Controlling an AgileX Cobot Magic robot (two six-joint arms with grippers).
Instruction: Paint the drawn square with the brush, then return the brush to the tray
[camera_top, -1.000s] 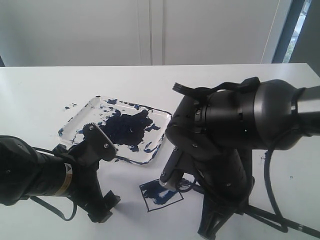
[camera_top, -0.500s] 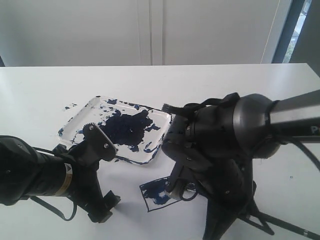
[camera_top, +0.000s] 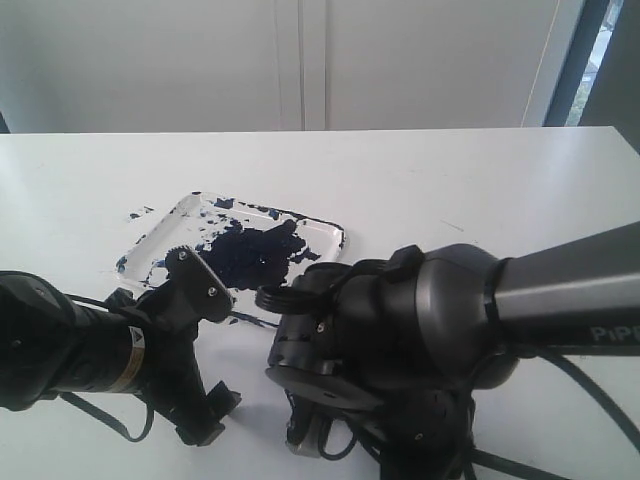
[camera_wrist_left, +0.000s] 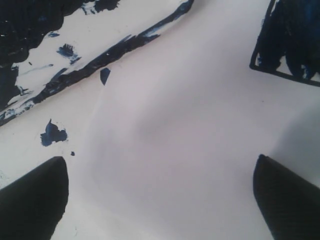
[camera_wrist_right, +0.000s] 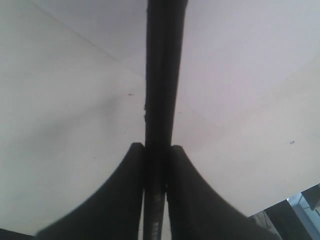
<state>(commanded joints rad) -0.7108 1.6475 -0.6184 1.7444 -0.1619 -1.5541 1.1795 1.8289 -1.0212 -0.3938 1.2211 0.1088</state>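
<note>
Two arms low over the counter (camera_top: 480, 180). Right gripper (camera_wrist_right: 159, 147) nearest, jaws clamped on the brush (camera_wrist_right: 160, 75). Left gripper (camera_wrist_left: 160, 200) idle, jaws wide apart, empty. Drawn square (camera_wrist_left: 290, 45), mostly blue with white gaps, lies near the tray (camera_top: 170, 232) beyond; exterior view hides it behind the right arm (camera_top: 420, 330). Likely painting stage; next, fill gaps, then lift brush over tray rim.

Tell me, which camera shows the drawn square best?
The left wrist view: the drawn square shows one inked corner and its dark blue scribbled inside, the rest cut off by the frame. In the exterior view the right arm hides it. The right wrist view shows none of it.
</note>
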